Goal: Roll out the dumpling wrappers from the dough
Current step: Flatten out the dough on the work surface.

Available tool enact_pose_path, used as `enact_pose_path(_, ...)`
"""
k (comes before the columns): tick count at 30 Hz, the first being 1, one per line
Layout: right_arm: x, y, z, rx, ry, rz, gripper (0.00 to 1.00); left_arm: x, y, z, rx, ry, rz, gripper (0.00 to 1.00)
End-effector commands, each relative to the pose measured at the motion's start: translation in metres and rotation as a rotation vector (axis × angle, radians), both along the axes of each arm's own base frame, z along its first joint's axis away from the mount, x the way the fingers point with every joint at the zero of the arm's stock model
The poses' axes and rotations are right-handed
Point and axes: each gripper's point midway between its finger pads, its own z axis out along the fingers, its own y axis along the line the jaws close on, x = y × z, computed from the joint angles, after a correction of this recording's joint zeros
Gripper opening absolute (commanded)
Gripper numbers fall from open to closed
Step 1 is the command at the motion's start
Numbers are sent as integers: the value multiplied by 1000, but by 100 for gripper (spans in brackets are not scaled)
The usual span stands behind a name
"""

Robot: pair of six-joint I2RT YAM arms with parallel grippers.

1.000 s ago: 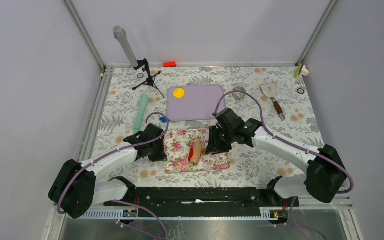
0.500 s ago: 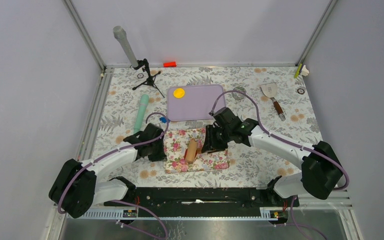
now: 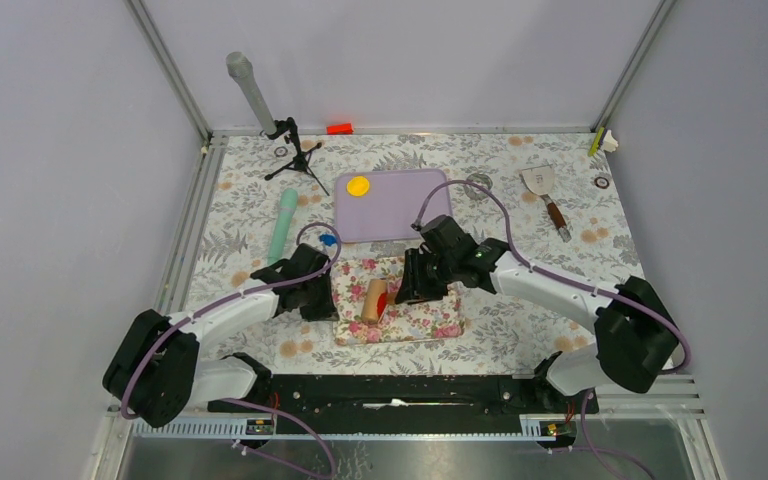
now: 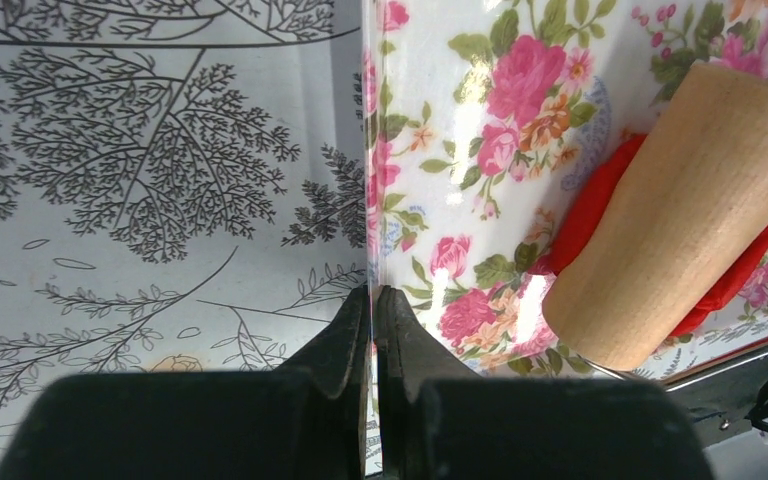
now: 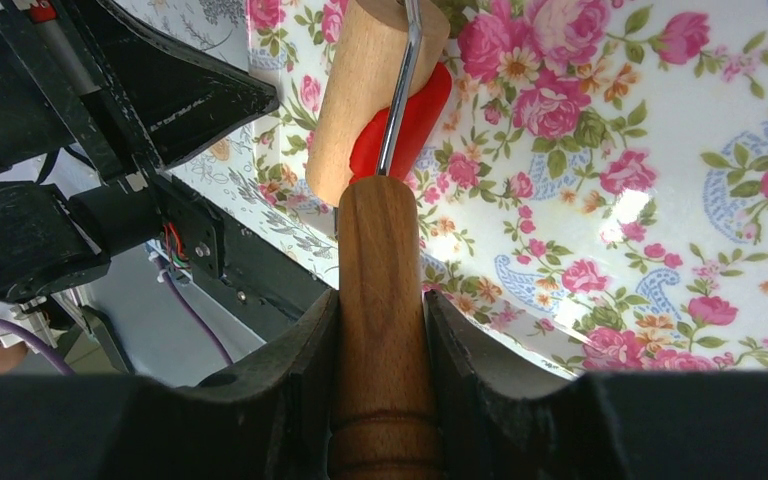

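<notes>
Here the dough (image 4: 592,205) lies flattened under the wooden roller (image 4: 680,190), left of centre on the floral mat (image 4: 460,110), with open mat to its right. The right gripper (image 5: 380,308) clamps the roller's handle. The left gripper (image 4: 372,300), jaws together, pinches the mat's left edge.

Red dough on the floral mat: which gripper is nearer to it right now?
Right. The right gripper grips the roller handle just right of the dough. The left gripper pinches the left edge of the floral mat, farther off.
</notes>
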Motion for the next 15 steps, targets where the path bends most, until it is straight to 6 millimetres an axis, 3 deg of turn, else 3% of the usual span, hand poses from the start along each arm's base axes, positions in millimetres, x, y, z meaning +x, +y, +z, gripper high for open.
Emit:
enact_pose_path(1, -43, -104, -65, -460, 120, -60, 0, 7, -21, 15, -79, -27, -61, 0)
enact_pose_path(8, -54, -128, -60, -487, 127, -97, 0, 7, -20, 15, -74, -28, -52, 0)
enact_pose_path(15, -56, -131, -55, -496, 135, -98, 0, 7, -19, 16, -73, -34, -52, 0)
